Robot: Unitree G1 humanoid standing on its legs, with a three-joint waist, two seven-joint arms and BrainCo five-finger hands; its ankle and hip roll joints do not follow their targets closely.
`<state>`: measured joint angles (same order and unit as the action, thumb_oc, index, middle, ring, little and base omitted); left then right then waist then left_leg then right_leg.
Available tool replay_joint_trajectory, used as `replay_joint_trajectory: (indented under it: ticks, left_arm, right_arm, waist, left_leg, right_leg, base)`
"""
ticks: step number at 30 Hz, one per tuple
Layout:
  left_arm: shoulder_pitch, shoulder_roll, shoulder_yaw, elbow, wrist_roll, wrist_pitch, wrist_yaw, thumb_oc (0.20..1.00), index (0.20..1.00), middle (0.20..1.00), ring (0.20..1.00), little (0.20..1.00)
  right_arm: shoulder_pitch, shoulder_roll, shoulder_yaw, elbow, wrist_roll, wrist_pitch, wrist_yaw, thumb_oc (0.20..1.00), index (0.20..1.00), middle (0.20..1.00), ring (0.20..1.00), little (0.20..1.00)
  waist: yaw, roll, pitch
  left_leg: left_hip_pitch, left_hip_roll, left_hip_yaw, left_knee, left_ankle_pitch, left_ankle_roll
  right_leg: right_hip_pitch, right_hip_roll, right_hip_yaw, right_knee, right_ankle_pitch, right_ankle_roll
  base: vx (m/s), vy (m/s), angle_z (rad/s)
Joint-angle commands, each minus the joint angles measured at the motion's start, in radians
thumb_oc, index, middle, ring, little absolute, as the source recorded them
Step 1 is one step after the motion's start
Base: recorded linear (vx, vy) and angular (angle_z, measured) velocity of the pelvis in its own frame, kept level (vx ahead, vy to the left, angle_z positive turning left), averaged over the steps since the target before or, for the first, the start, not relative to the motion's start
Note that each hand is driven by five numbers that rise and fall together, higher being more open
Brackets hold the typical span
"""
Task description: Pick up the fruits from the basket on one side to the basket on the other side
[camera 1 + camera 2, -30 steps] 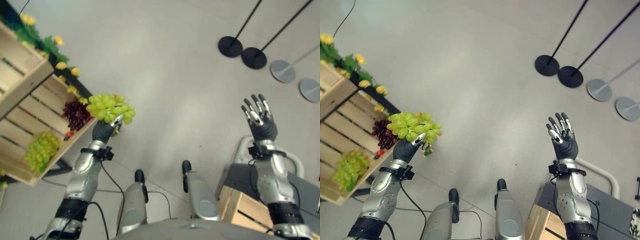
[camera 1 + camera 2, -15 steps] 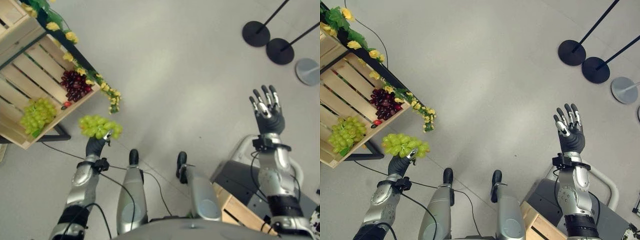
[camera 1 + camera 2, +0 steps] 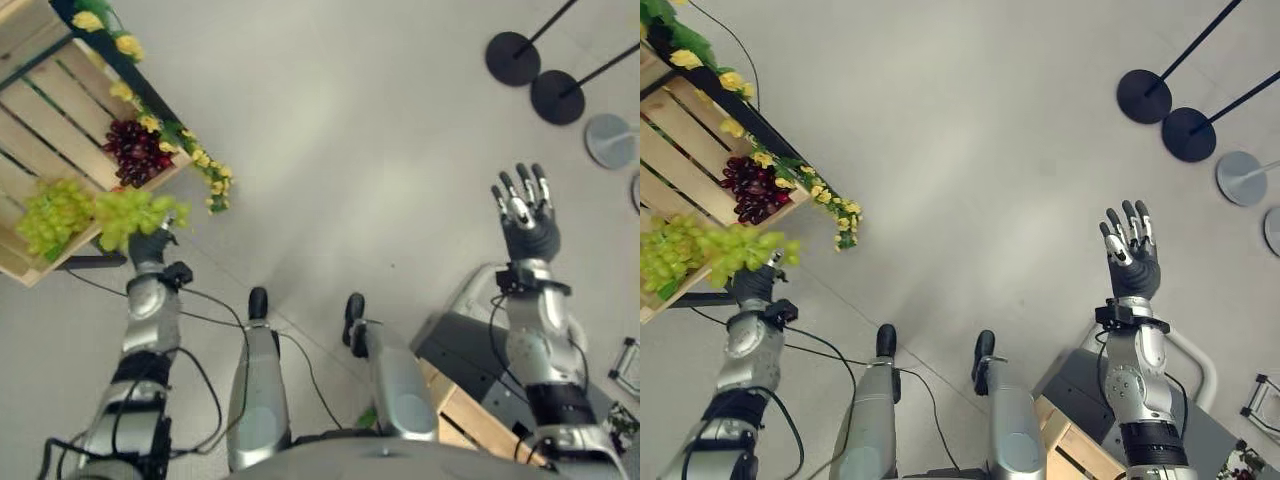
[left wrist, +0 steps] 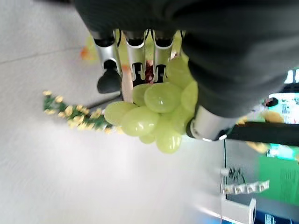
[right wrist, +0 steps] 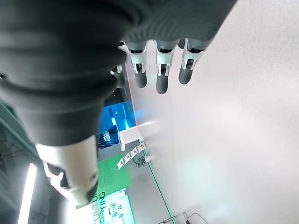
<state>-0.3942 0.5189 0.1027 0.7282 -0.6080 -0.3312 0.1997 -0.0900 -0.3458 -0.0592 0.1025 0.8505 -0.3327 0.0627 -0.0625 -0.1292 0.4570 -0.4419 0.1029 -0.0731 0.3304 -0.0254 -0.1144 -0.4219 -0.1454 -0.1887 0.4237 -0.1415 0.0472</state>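
Two bunches of green grapes show at our far left. One bunch of green grapes (image 3: 50, 215) lies in the wooden crate (image 3: 40, 120) on the stand there, and the held bunch of green grapes (image 3: 740, 245) sits just beside it, raised in our left hand (image 3: 755, 285) in front of the crate's near edge. In the left wrist view our fingers (image 4: 135, 60) and thumb are curled round that held bunch, with the pale grapes bulging out between them. A bunch of dark red grapes (image 3: 135, 152) lies further along the same crate, near its front rail, and a garland of yellow flowers (image 3: 195, 165) with green leaves runs along that rail and hangs off its corner.

The middle of the scene is bare grey floor (image 3: 340, 150).

To the right, our right hand (image 3: 525, 215) is lifted over the floor with its fingers straight and spread, palm empty; the right wrist view shows the same straight fingers (image 5: 161, 65) with nothing between them. Below that arm, at the lower right, we see a second wooden crate (image 3: 470, 420) resting on a dark grey cart (image 3: 470, 350) with a pale tubular handle. Further off at the upper right stand several round bases (image 3: 515, 58) of barrier posts, two black and the others grey.
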Motion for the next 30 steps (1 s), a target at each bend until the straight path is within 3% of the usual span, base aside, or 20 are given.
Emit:
replay_joint_trajectory:
  ticks: [1,12,30]
  left_arm:
    - [-0.143,0.099,0.001,0.087,-0.006,-0.066,0.067,0.2,0.2,0.2,0.2,0.2]
    - [-0.391,0.287,-0.067,0.223,0.009,-0.041,0.126,0.2,0.2,0.2,0.2,0.2]
    - [-0.436,0.427,-0.048,0.281,0.017,-0.023,0.148,0.2,0.2,0.2,0.2,0.2]
  right_arm:
    - [-0.018,-0.03,0.007,-0.049,0.034,-0.081,-0.014,1.0,1.0,1.0,1.0,1.0]
    - [-0.017,-0.058,0.056,-0.059,0.051,-0.086,-0.002,1.0,1.0,1.0,1.0,1.0]
    - [0.035,-0.082,0.015,-0.097,0.066,-0.09,0.017,1.0,1.0,1.0,1.0,1.0]
  waist:
    - [-0.02,-0.025,-0.025]
    - [-0.041,-0.083,-0.011]
    - [-0.043,-0.119,-0.004]
  left_leg:
    - [0.052,0.017,0.042,0.025,-0.059,0.024]
    - [0.012,0.036,0.042,0.043,-0.061,0.025]
    - [-0.028,0.054,0.032,0.075,-0.07,0.021]
  right_leg:
    - [0.008,-0.02,0.018,0.018,0.014,0.076]
    - [-0.02,0.001,0.029,-0.008,0.038,0.081]
    - [-0.04,0.027,0.023,-0.028,0.045,0.08]
  base:
    - [0.02,0.01,-0.03]
    - [0.0,0.008,-0.07]
    - [0.0,-0.002,-0.02]
